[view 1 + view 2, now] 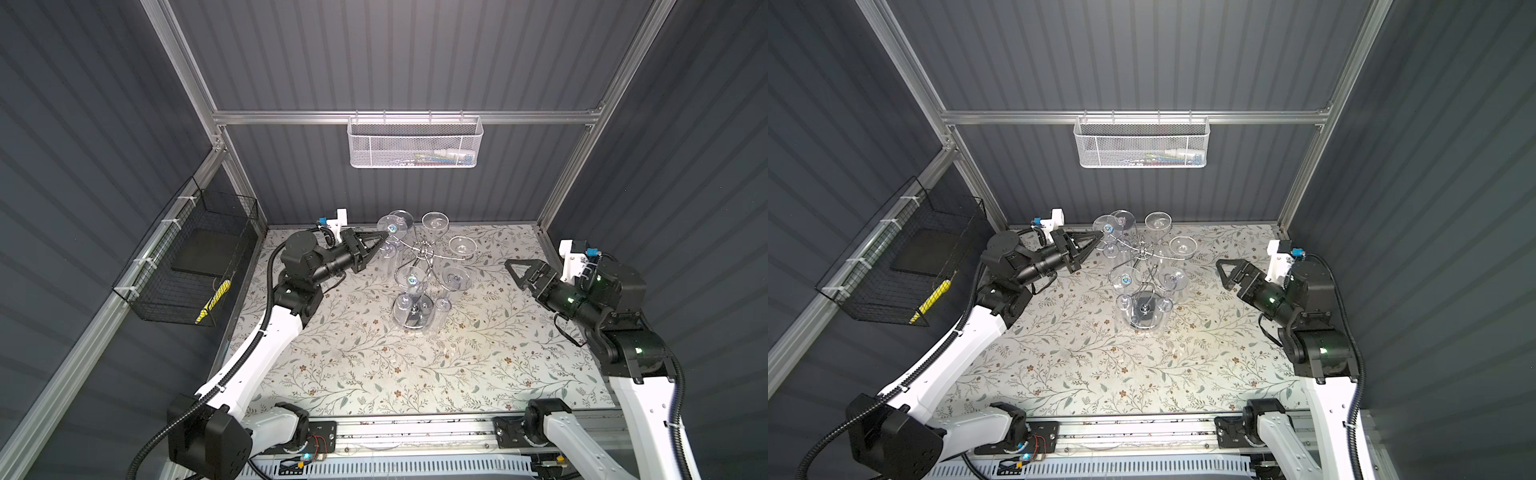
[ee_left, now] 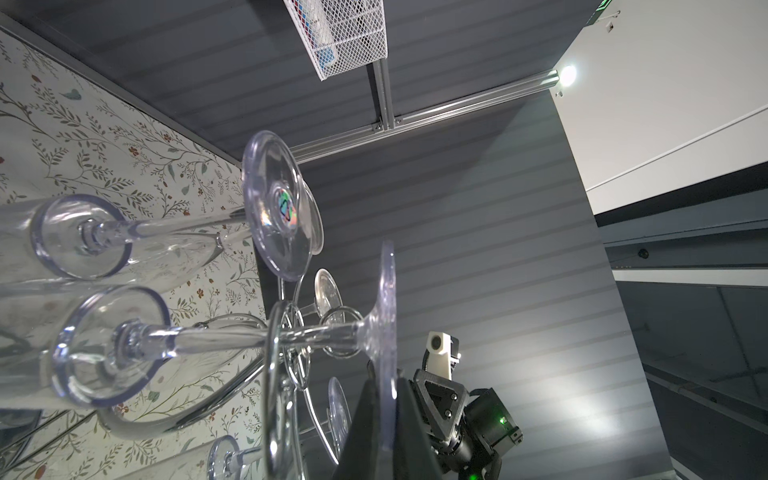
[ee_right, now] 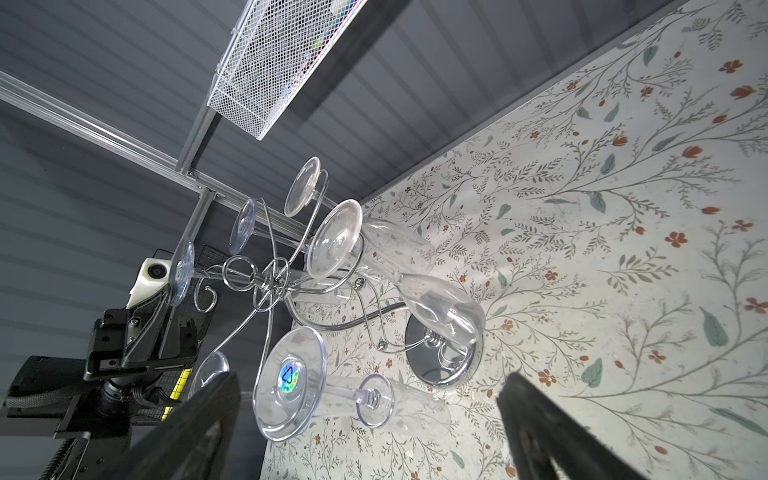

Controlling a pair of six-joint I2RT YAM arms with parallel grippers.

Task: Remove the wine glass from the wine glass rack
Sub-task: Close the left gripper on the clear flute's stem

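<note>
The chrome wine glass rack [image 1: 420, 250] [image 1: 1143, 252] stands mid-table on its mirror disc base [image 3: 440, 357], with several clear glasses hanging upside down from its scroll arms. My left gripper [image 1: 383, 237] [image 1: 1099, 237] is at the rack's far-left arm, shut on the rim of one wine glass's round foot [image 1: 390, 227] [image 2: 386, 316]. That glass's stem still lies in the arm's wire loop [image 2: 286, 345]. My right gripper [image 1: 510, 266] [image 3: 365, 428] hovers open to the right of the rack, a hand's width from the nearest glass [image 3: 291, 378], touching nothing.
A floral cloth [image 1: 415, 374] covers the table. A white mesh basket [image 1: 415, 143] hangs on the back rail above the rack. A black wire basket [image 1: 191, 266] with a yellow item is fixed to the left wall. Dark ribbed walls enclose three sides.
</note>
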